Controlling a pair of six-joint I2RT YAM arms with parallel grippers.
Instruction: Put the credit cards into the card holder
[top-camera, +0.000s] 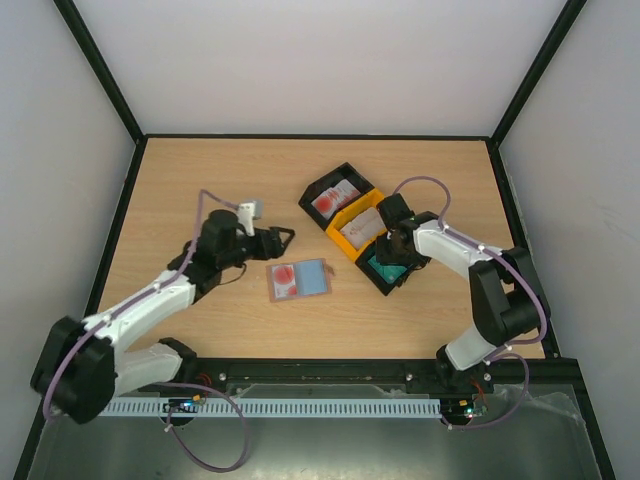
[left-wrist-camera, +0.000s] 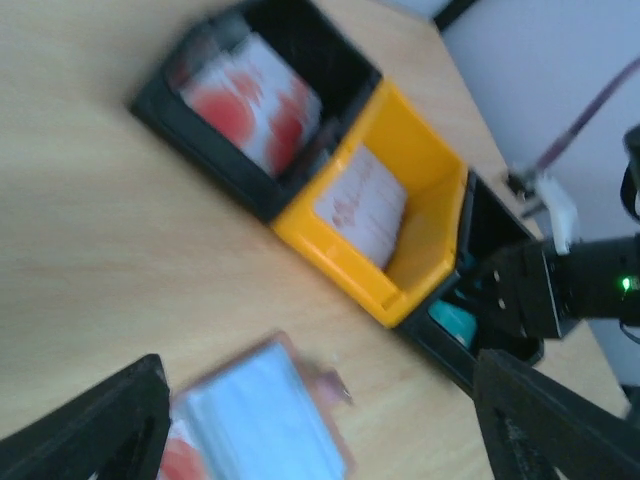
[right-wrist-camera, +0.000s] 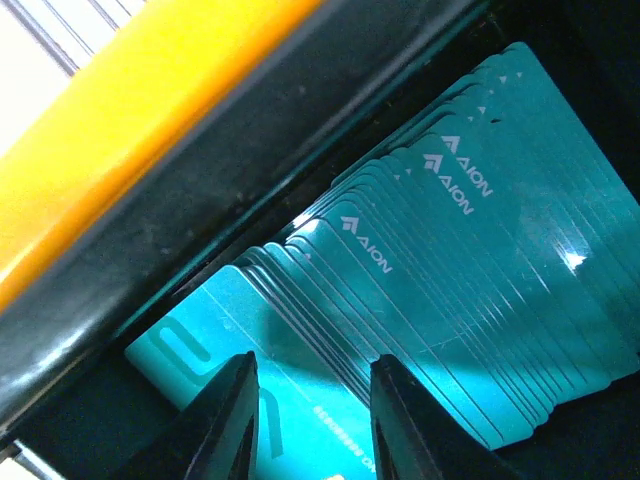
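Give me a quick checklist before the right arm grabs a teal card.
1. The right gripper is in the near black tray, over the teal cards: ok.
2. Its fingers are open: ok.
3. Only one card sits between the fingers: cannot tell, the cards overlap.
4. The card holder lies open: ok, blue-grey side bare.
5. The left gripper is clear of the holder: ok, open, apart from it.

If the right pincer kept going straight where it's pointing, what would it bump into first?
Most likely the fanned stack of thin teal plastic cards inside the black plastic tray; the right pincer hangs open over them, though how close is hard to tell.
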